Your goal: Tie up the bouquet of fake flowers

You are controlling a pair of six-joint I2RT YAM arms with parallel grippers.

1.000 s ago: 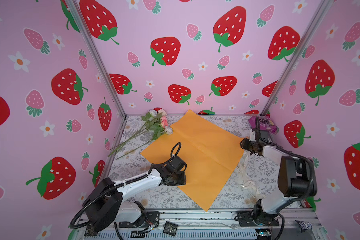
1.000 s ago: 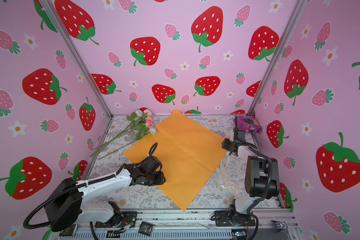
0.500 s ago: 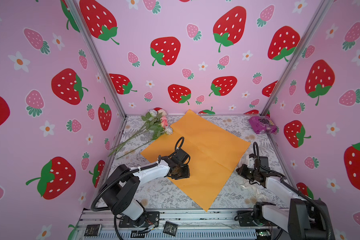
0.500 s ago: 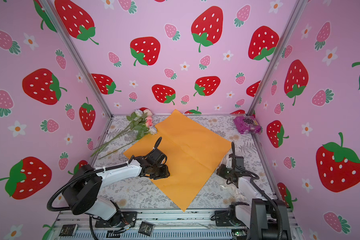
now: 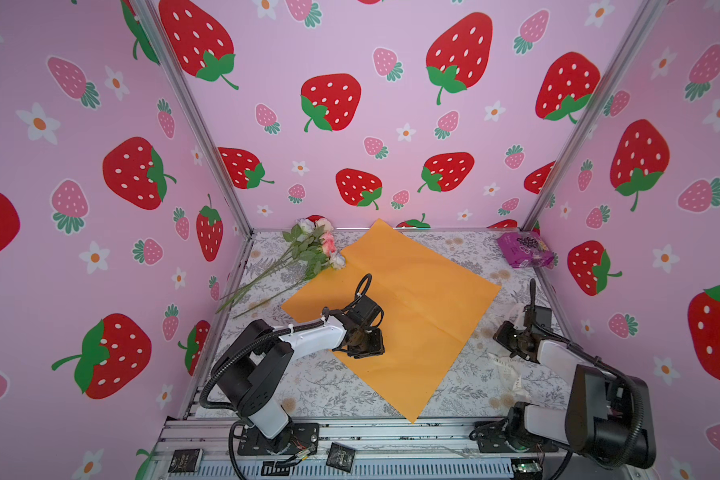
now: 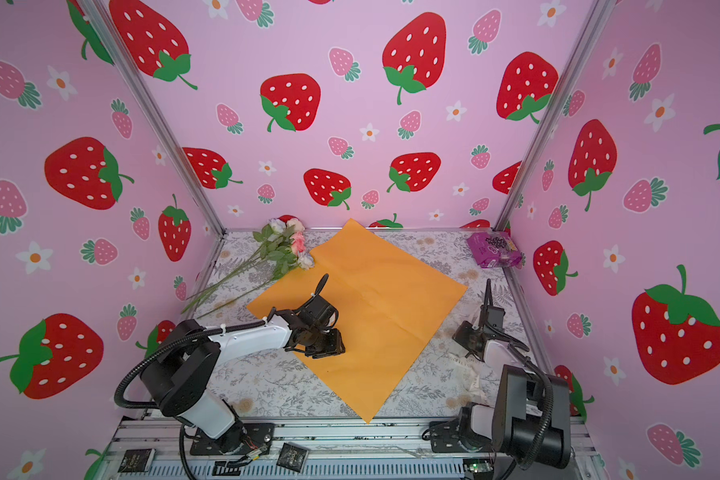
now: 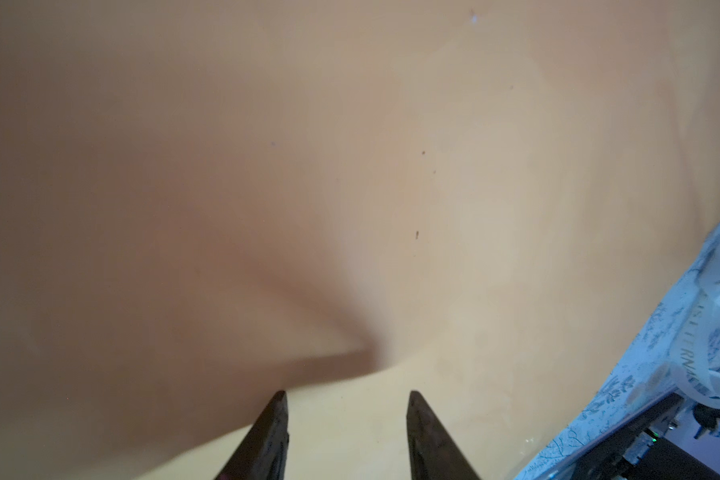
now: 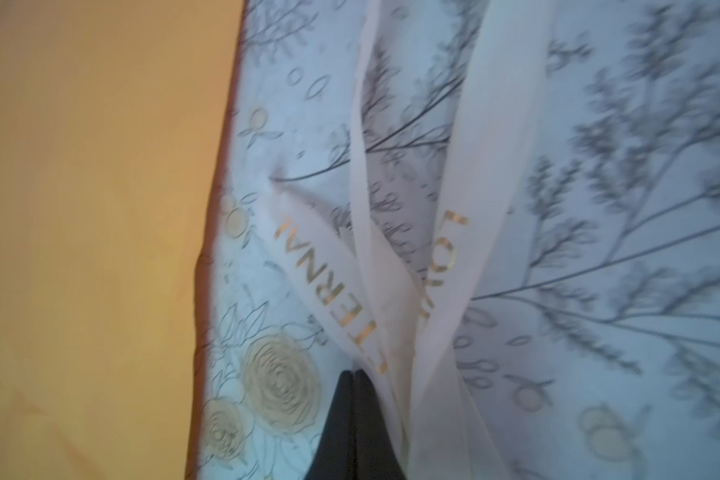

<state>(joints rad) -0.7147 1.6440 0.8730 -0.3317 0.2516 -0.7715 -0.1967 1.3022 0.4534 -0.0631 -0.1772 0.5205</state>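
— What lies in the far right corner?
— A purple packet (image 5: 523, 249) on the flowered tablecloth (image 5: 329, 386).
— And on the near right?
— A white ribbon (image 8: 308, 257) with gold letters, in loose loops over the cloth.
— The walls (image 5: 350, 104)?
— Pink, printed with strawberries. A metal rail (image 5: 391, 436) runs along the near edge, with two black packets (image 5: 339, 455) there.

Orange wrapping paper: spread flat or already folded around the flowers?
Spread flat. The orange wrapping paper lies open on the table; the flowers lie unwrapped beside its edge.

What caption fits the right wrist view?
Right gripper shut at a white gold-lettered ribbon lying on the floral tablecloth, beside orange wrapping paper.
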